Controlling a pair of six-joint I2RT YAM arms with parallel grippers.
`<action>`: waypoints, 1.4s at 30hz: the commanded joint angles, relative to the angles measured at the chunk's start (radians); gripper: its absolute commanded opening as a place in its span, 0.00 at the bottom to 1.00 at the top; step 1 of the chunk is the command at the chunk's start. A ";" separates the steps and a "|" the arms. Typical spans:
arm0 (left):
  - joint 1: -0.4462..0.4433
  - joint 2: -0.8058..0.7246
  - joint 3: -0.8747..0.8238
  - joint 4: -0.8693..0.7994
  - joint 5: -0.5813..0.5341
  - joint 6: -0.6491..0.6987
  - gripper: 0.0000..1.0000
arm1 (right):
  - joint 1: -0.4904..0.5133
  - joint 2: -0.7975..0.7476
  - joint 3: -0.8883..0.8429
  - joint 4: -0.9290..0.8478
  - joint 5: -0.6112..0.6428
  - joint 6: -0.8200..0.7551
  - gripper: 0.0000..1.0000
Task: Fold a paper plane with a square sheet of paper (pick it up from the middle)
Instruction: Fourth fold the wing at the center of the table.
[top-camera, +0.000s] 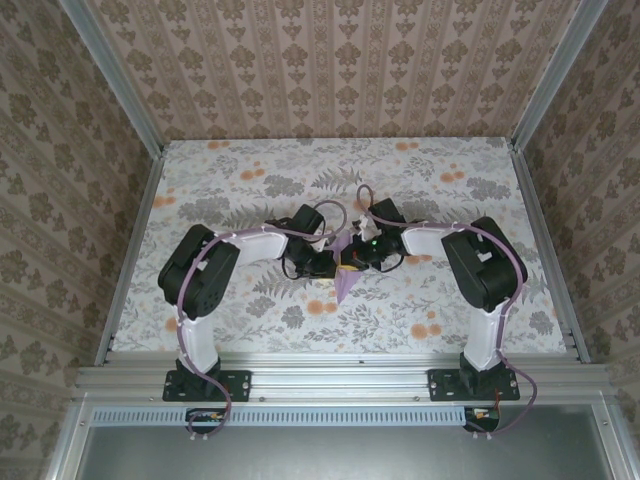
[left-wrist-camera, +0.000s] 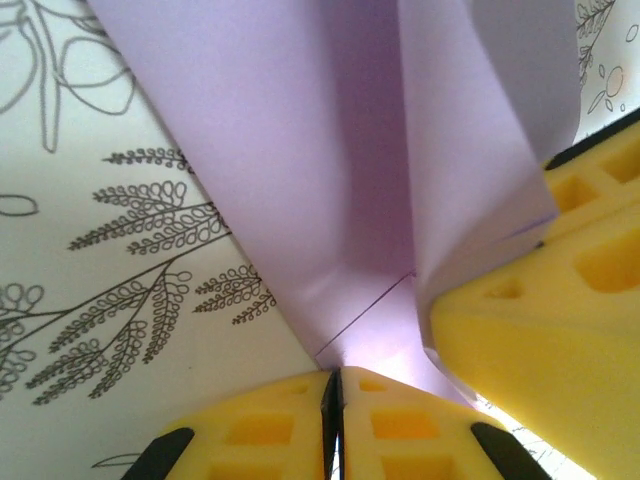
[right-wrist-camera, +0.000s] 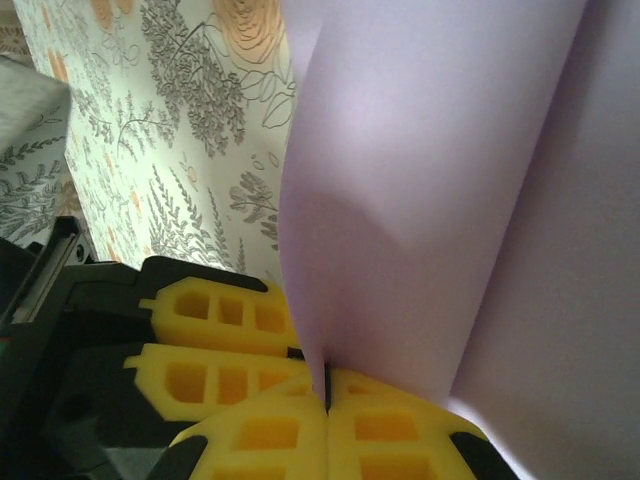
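Note:
The lavender sheet of paper (top-camera: 344, 282) is held up off the table between both arms, creased and bent into flaps, with a point hanging toward the near edge. My left gripper (top-camera: 333, 264) is shut on its lower edge; in the left wrist view the yellow fingertips (left-wrist-camera: 335, 400) pinch the paper (left-wrist-camera: 320, 150) just below a crease line. My right gripper (top-camera: 358, 257) is shut on it from the other side, and its pads (right-wrist-camera: 325, 405) clamp the paper (right-wrist-camera: 430, 150) at the fold. The two grippers are almost touching.
The floral tabletop (top-camera: 250, 190) lies below, bounded by aluminium rails (top-camera: 128, 250) and patterned walls. The right gripper's yellow fingers (left-wrist-camera: 545, 330) crowd the left wrist view, and the left gripper's fingers (right-wrist-camera: 215, 345) sit close beside the right one.

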 joint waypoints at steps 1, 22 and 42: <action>-0.010 0.067 -0.056 0.056 -0.070 -0.008 0.12 | 0.008 0.023 0.024 -0.028 -0.021 -0.017 0.03; -0.005 0.053 -0.074 0.097 -0.051 -0.010 0.11 | 0.010 0.016 0.007 0.064 -0.058 0.052 0.05; 0.018 -0.021 -0.137 0.201 -0.017 -0.048 0.11 | 0.017 0.070 0.006 0.108 -0.069 0.083 0.08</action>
